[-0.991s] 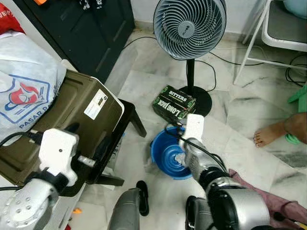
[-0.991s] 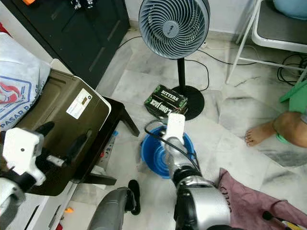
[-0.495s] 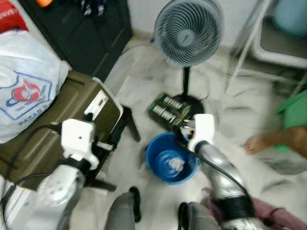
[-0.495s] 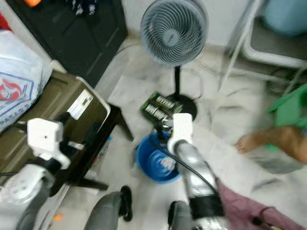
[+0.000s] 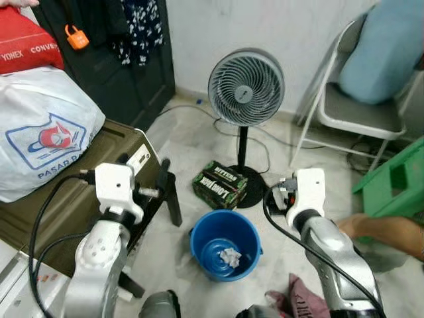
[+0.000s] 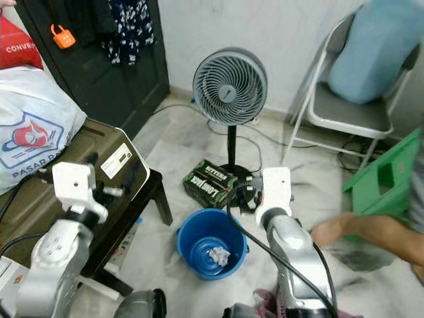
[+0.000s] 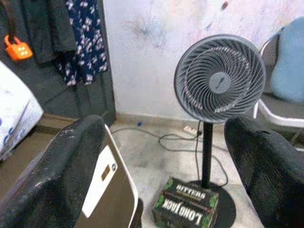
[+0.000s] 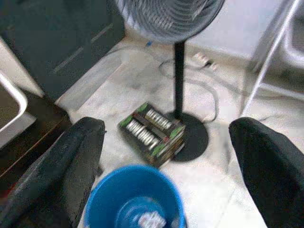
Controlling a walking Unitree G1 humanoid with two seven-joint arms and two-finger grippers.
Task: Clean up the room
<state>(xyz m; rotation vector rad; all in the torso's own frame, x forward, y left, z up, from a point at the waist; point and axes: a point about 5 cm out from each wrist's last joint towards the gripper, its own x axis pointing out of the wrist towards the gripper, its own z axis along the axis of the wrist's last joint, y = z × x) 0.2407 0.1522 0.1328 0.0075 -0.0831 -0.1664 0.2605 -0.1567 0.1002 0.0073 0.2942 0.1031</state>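
Note:
A blue bucket (image 5: pixel 225 244) stands on the marble floor with a crumpled white paper wad (image 5: pixel 230 255) lying in its bottom. My right gripper (image 8: pixel 166 156) is raised to the right of the bucket and above it, open and holding nothing. It faces the bucket and a green-and-black Long Jack box (image 8: pixel 152 132). My left gripper (image 7: pixel 164 156) is up over the olive case (image 5: pixel 66 205), also open and bare, looking toward the standing fan (image 7: pixel 219 83). A pink cloth (image 5: pixel 299 303) lies on the floor by my right side.
The fan's base and cable sit just behind the box. A white folding chair (image 5: pixel 361 112) with a blue cushion and a green stool (image 5: pixel 394 182) stand at the right. A person's limb (image 5: pixel 384 230) reaches in low there. Bags (image 5: pixel 40 132) rest on the case beside a dark door (image 5: pixel 142 66).
The camera has risen and tilted up, so more of the room shows. My right gripper has come up and away from over the bucket, and the white wad now lies inside it.

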